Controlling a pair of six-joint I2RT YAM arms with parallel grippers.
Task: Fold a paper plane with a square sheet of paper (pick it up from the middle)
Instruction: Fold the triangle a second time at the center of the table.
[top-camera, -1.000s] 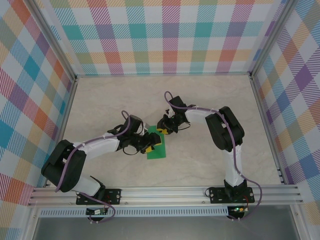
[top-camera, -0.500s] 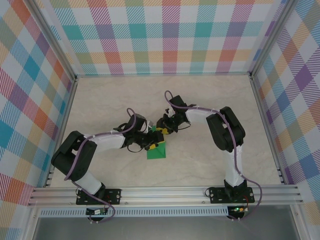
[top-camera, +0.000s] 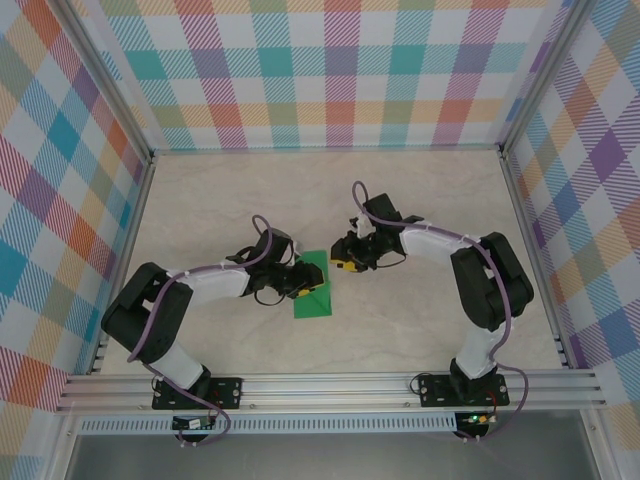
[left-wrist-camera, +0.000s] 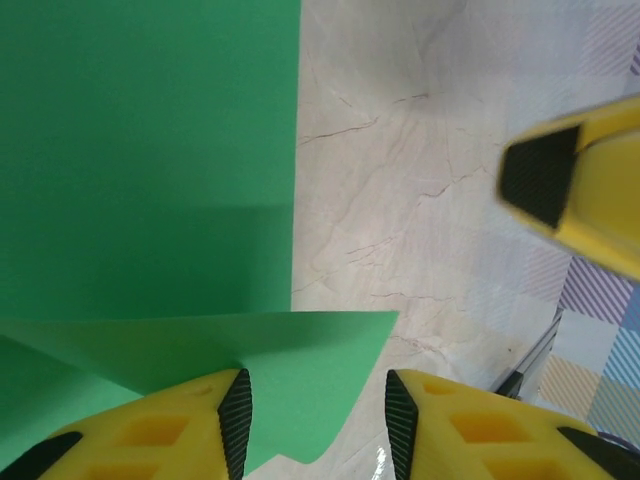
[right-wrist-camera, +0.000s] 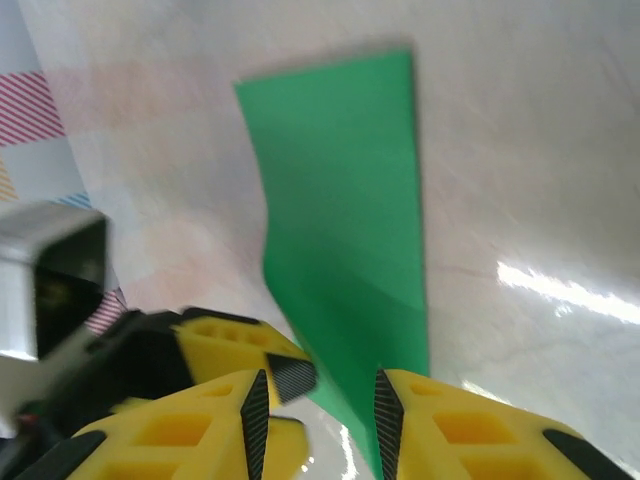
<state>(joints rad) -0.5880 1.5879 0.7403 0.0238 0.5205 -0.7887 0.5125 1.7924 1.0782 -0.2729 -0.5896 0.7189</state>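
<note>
Currently I am working both arms over the paper, which is lying on the table as a folded strip with its long axis running 12 to 6 in the top view. My left gripper is sitting at the strip's 3 o'clock edge, jaws half apart, with a raised corner standing between them unpinched. My right gripper is hovering at 1 o'clock, just beside the far end, jaws apart and empty. I am judging the left nearer.
</note>
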